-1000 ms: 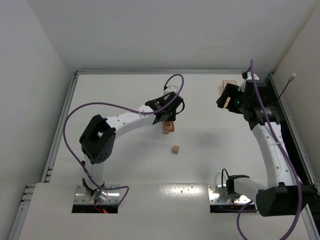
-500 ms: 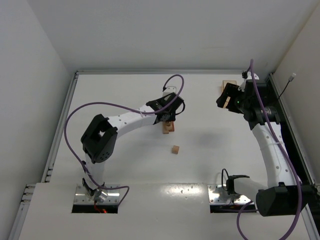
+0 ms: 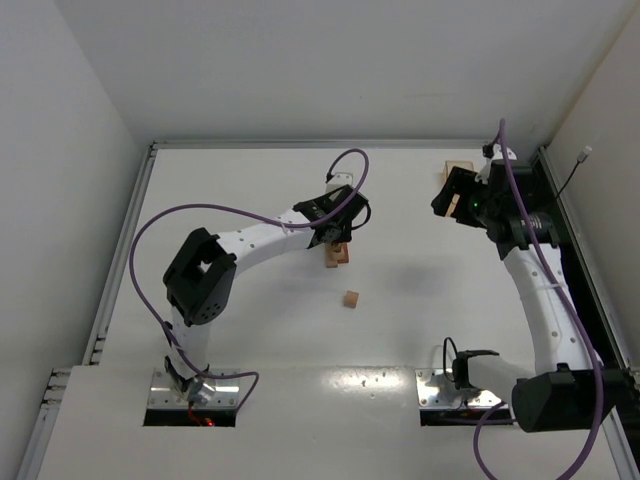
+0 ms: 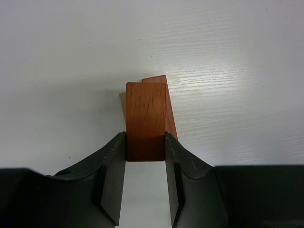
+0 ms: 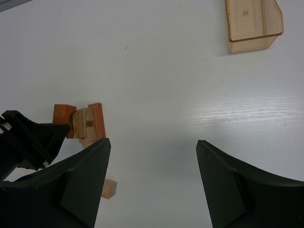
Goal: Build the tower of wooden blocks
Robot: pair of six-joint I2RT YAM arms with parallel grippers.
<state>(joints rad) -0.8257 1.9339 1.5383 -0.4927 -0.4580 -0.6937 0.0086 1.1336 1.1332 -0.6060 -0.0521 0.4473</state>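
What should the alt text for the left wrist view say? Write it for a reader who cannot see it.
Two dark jaws clamp a reddish-brown block from both sides, over a white table. Just beyond it sit a second reddish-brown block and a sliver of tan block.

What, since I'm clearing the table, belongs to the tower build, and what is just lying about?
Job:
reddish-brown block in the left gripper
tan and reddish-brown blocks beside it
loose tan cube

Lying about:
translucent tan tray
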